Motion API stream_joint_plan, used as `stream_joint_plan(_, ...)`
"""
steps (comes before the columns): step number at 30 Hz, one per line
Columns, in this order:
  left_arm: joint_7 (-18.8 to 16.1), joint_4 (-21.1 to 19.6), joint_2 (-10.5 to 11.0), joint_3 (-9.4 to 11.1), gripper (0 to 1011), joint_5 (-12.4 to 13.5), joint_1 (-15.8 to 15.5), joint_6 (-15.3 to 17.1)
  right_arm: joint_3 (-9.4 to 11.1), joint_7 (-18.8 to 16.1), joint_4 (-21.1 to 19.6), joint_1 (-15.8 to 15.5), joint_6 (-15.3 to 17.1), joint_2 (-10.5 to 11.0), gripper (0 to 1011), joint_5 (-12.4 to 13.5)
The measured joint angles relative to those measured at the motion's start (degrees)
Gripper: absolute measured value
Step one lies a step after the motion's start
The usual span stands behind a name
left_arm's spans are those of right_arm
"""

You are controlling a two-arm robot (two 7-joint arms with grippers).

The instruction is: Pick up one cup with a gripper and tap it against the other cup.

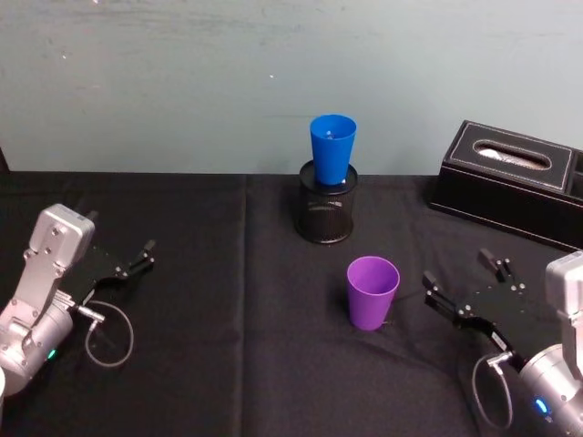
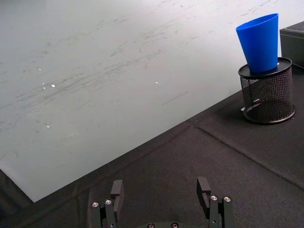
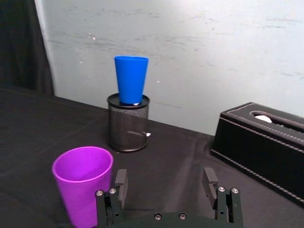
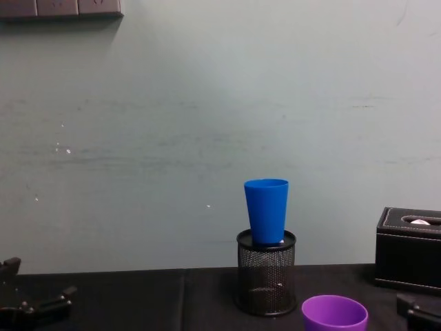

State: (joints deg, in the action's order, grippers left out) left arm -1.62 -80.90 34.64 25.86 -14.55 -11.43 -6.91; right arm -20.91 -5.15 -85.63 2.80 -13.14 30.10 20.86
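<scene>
The purple cup (image 1: pixel 373 291) stands upright on the black-draped desk (image 1: pixel 228 355), mouth up, narrow base down, long axis vertical. Behind it, well apart, the blue cup (image 1: pixel 332 148) stands mouth up with its base on top of a black mesh pen holder (image 1: pixel 325 214). The right tool (image 3: pixel 165 178) moves above the desk just beside the purple cup without touching it, fingers spread wide and pointing toward it. The left tool (image 2: pixel 160 190) lies at the desk's left side, also spread wide. A black box (image 1: pixel 510 182) sits far right.
</scene>
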Motion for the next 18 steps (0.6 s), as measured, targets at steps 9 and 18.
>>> stream_joint_plan(9,0.00,0.00,0.00,0.00,1011,0.00,0.00,0.00,0.23,-2.52,0.16,-0.95,-0.38,-1.88,1000,1.09)
stream_joint_plan(18,0.00,0.00,0.00,0.00,1011,0.00,0.00,0.00,0.16,-4.78,0.67,-1.17,-0.27,-3.63,1000,1.39)
